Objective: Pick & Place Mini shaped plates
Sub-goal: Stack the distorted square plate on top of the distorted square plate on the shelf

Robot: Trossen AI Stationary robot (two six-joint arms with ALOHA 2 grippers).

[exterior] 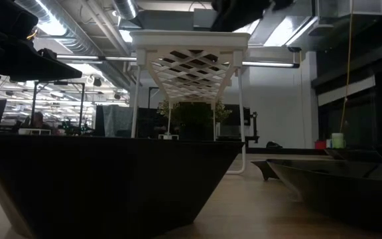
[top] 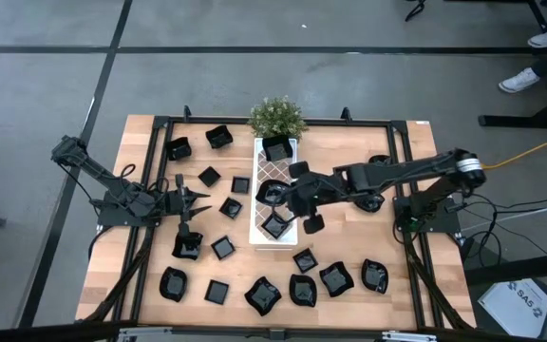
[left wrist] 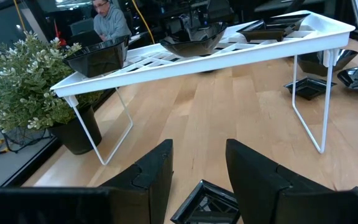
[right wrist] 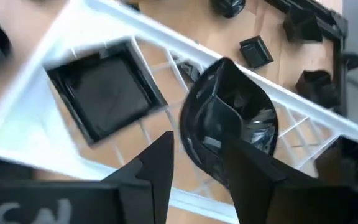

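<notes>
**Right claw over tray, round dish under it**

Wooden table (top: 150,133) inside a black frame, grey floor around it. White lattice tray (top: 274,204) stands on thin wire legs mid-table, plant (top: 276,116) at its far end.

Right claw (right wrist: 197,163) hangs over the tray's middle, fingers spread, gripping nothing. Round-rimmed dish (right wrist: 229,127) sits on the lattice just past the fingertips; looks like it's being set down, can't tell if it's fully settled. Square dish (right wrist: 102,96) sits flat beside it, another at the plant end.

Left claw (left wrist: 197,171) waits low over the table on its own side, fingers spread and empty, a square dish (left wrist: 207,202) on the table just ahead.

Plates (top: 264,294) are glossy black, hard-looking, square or wavy-rimmed, mostly scattered on the table. Slick rims, so an edge pinch probably makes sense.
</notes>
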